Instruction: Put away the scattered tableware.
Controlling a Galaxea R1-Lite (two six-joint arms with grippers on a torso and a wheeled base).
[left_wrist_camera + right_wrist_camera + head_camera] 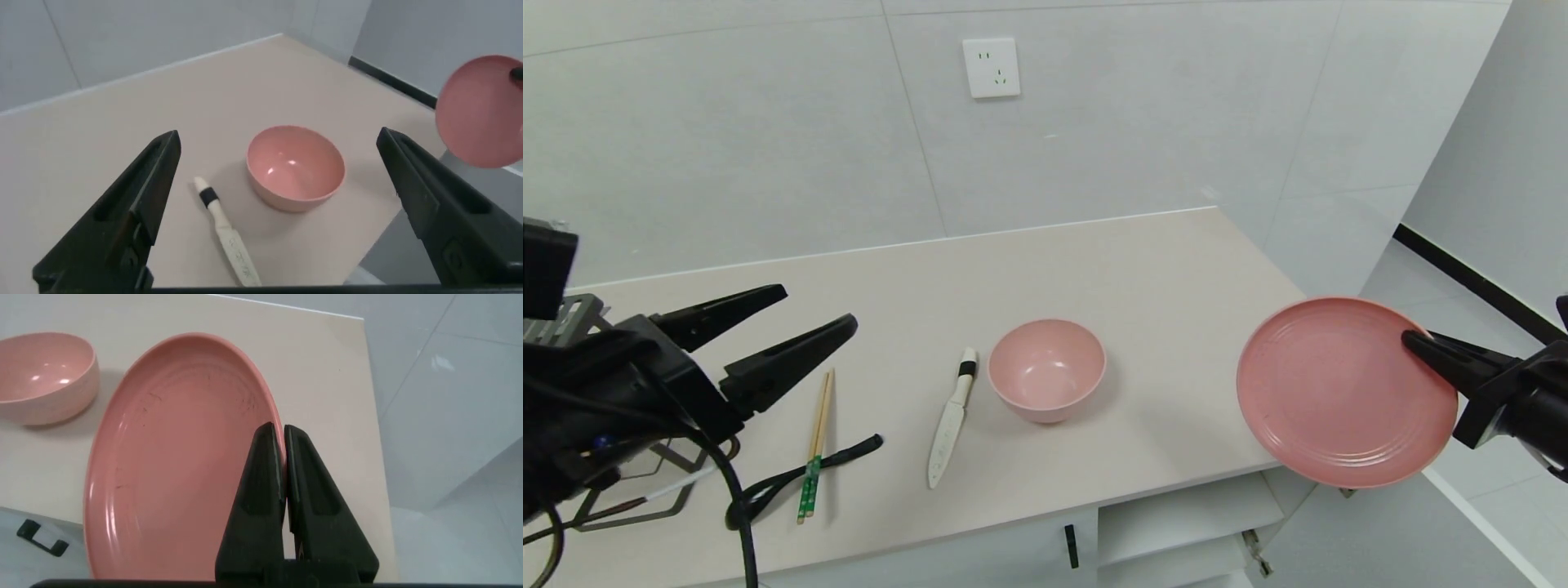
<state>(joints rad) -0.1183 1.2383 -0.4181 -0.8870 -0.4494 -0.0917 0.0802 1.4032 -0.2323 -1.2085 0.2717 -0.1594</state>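
Observation:
My right gripper [1414, 341] is shut on the rim of a pink plate [1339, 392], holding it tilted in the air past the counter's right edge; the plate [172, 457] and the gripper [283, 441] show close up in the right wrist view. A pink bowl [1046, 380] [294, 166] [45, 376] sits upright mid-counter. A white knife with a black band [951, 418] [225, 237] lies left of the bowl. Wooden chopsticks [816, 445] lie further left. My left gripper [813, 309] [278, 163] hangs open above the counter's left side.
A metal rack [572, 314] stands at the counter's far left. A black spoon [809, 474] crosses the chopsticks. The counter [1160, 278] ends at the right, with drawers [1176, 523] below its front edge. A tiled wall with a socket [991, 68] is behind.

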